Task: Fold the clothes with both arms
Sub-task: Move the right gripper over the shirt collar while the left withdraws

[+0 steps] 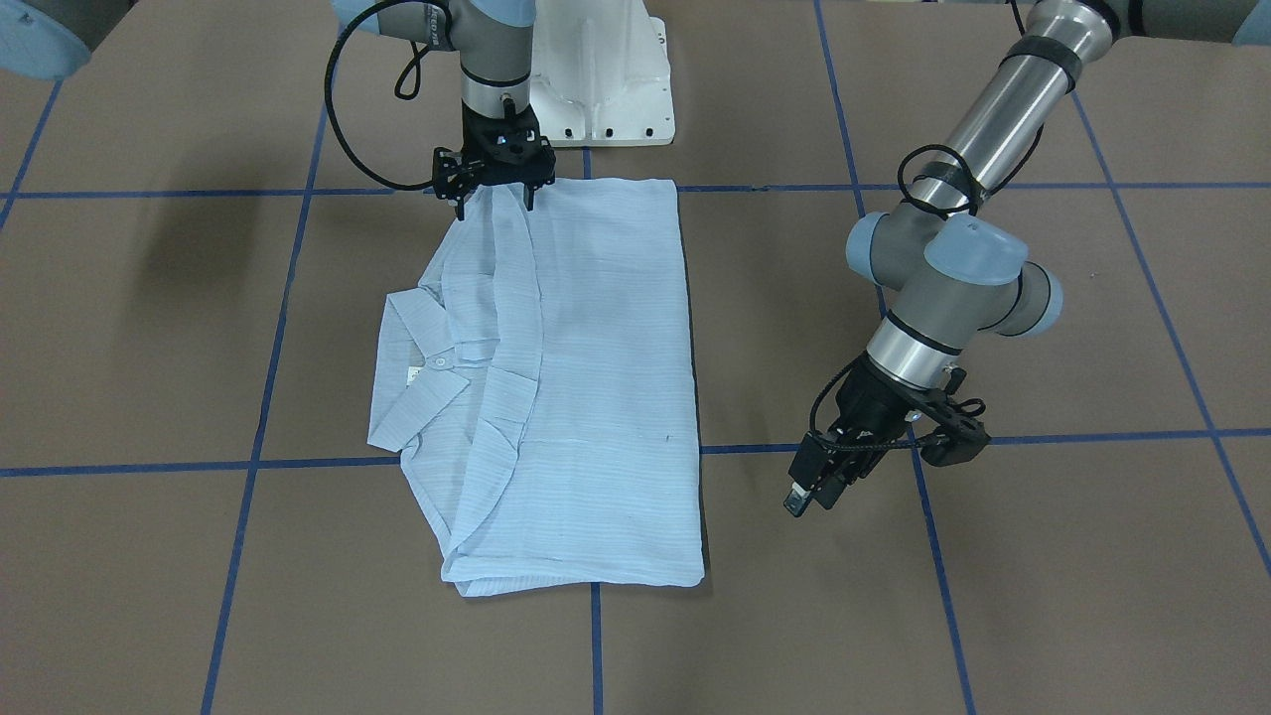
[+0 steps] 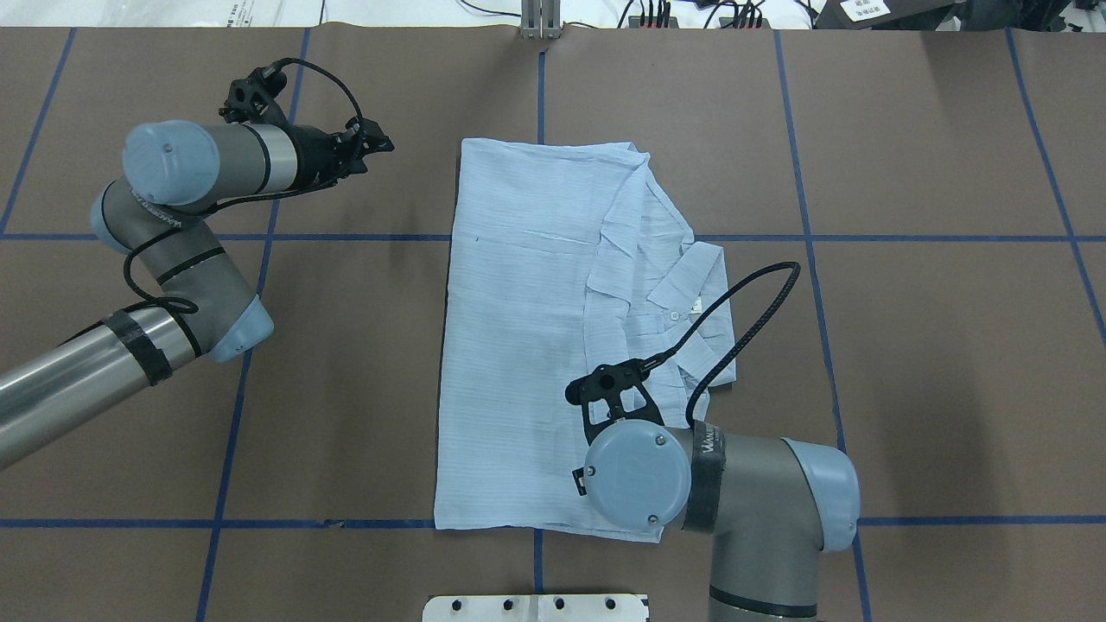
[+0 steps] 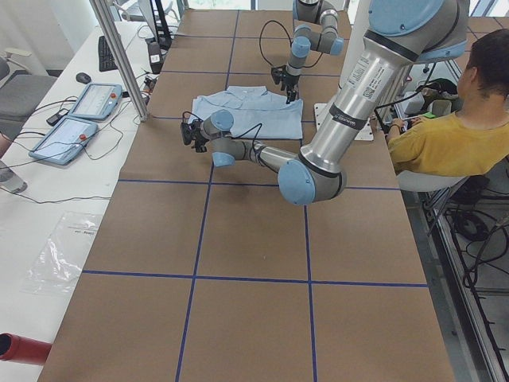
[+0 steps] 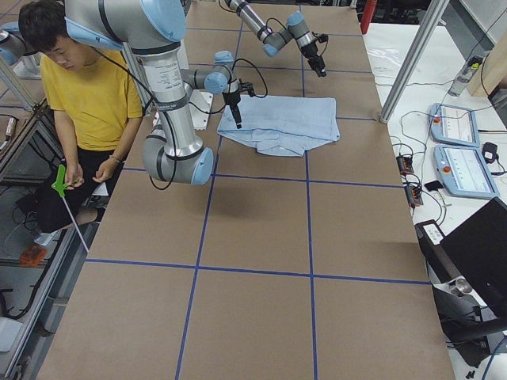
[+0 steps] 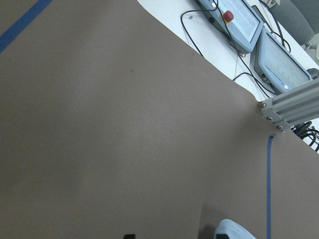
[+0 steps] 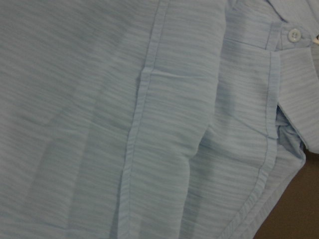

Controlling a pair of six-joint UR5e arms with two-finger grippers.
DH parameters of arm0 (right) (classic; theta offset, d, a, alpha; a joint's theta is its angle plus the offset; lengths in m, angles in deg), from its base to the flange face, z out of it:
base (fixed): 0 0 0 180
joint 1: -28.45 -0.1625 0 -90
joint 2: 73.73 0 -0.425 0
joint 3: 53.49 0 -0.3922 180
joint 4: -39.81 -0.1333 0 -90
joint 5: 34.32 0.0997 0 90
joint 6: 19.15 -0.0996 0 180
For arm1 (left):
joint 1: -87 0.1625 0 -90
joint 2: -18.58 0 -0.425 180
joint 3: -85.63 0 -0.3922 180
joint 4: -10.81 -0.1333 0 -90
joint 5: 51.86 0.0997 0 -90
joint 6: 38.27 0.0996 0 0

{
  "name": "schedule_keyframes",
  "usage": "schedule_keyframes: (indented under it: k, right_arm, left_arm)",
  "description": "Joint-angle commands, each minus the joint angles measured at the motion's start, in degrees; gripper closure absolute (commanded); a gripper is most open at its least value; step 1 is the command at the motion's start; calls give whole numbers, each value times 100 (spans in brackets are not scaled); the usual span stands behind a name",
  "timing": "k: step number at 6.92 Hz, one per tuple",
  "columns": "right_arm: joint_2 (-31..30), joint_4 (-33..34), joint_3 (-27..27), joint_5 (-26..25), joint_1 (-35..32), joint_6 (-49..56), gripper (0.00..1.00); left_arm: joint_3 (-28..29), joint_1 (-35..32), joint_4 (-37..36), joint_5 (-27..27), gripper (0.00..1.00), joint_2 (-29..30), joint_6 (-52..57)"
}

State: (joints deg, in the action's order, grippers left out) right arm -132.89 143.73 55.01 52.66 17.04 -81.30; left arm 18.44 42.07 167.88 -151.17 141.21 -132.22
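Note:
The light blue striped shirt lies flat on the brown table, folded into a long rectangle, with its collar and a folded sleeve on the robot's right side. My right gripper points straight down at the shirt's edge nearest the base. It is open, its fingertips either side of a ridge of cloth. The right wrist view is filled with shirt fabric and a white button. My left gripper hovers over bare table beside the shirt's far corner, open and holding nothing.
The white pedestal base stands just behind the shirt. A person in a yellow top sits by the table's robot side. Control pendants and an aluminium post stand on the far side. Blue tape lines grid the table.

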Motion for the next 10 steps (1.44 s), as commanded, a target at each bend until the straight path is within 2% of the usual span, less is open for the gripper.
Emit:
schedule_keyframes:
  k: [1,5,8,10]
  right_arm:
    - [159,58,-347,-85,94,220,0]
    - [28,479,-173,-76,77,510,0]
    - [-901,638,677,-58,-55,529,0]
    - [-1491,638,1048,-41,-64,520,0]
  left_arm:
    - [-13,159,139,-10,37,-37,-10]
    - [-13,222,271,-1,36,-37,-27]
    - [-39,222,306,-1,36,-37,-27]
    - [-100,222,306,-10,36,-37,-27]
